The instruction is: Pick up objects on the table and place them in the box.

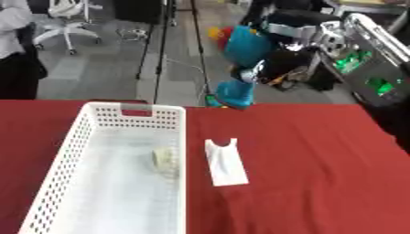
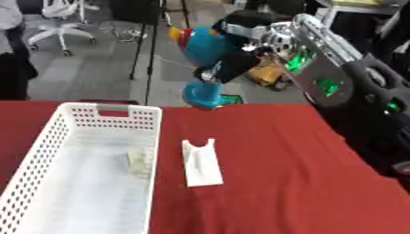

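Note:
My right arm comes in from the upper right, and its black hand [image 2: 239, 61] is shut on a teal-blue toy [image 2: 200, 45] with yellow and red parts. The toy hangs in the air above the table's far edge, to the right of the box. The box is a white perforated basket [image 1: 180, 137] on the left of the red table [image 1: 320, 173]. A small pale object [image 1: 165, 161] lies inside it near the right wall. A flat white piece [image 1: 224, 162] with a notched top lies on the cloth just right of the basket. My left hand does not show.
Beyond the table's far edge are a grey floor, tripod legs [image 1: 164, 50] and a white office chair [image 1: 64, 23]. The silver and black right arm [image 2: 336, 64] fills the upper right. Red cloth stretches right of the white piece.

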You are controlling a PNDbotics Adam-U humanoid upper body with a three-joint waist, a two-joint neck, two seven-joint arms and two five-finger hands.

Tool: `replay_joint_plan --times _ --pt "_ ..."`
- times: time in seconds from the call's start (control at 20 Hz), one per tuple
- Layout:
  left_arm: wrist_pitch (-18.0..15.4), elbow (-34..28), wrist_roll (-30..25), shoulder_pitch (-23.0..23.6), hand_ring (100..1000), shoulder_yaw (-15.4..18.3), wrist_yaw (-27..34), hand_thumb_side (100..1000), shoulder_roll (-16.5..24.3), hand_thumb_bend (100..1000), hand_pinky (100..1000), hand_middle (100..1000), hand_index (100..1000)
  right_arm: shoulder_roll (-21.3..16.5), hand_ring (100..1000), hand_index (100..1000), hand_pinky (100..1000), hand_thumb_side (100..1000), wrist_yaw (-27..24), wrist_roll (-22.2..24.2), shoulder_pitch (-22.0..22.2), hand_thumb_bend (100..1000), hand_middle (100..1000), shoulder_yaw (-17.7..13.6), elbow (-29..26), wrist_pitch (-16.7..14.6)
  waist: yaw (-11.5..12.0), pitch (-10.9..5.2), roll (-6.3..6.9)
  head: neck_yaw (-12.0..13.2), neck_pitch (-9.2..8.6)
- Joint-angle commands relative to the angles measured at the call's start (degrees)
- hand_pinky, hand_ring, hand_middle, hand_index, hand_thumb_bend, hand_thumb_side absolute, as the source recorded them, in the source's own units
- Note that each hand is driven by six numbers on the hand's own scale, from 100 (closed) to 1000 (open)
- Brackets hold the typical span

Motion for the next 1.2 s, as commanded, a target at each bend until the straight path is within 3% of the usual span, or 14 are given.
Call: replay_joint_plan --times 0.05,0.65,1.2 --pt "0.1 -0.6 0.4 -1.1 496 -0.3 0.3 851 -0.2 100 612 569 637 0.7 220 375 100 515 0.1 0.6 -2.2 100 213 0.0 -0.1 -0.2 0.3 -1.38 0.24 -0.4 0.38" --pt "0.5 -0.6 1.4 -2.3 496 -0.8 1.0 845 -3.2 100 604 567 636 7.6 218 375 100 505 1.6 2.6 -4.2 100 212 2.0 2.6 -1.2 3.8 -1.71 0.46 -2.1 0.55" --pt "0.6 -0.6 2.4 -3.6 496 -0.9 1.7 841 -6.0 100 594 565 634 13.3 215 376 100 490 4.2 2.4 -3.1 100 211 2.7 6.7 -2.0 6.7 -1.43 0.73 -3.7 0.28"
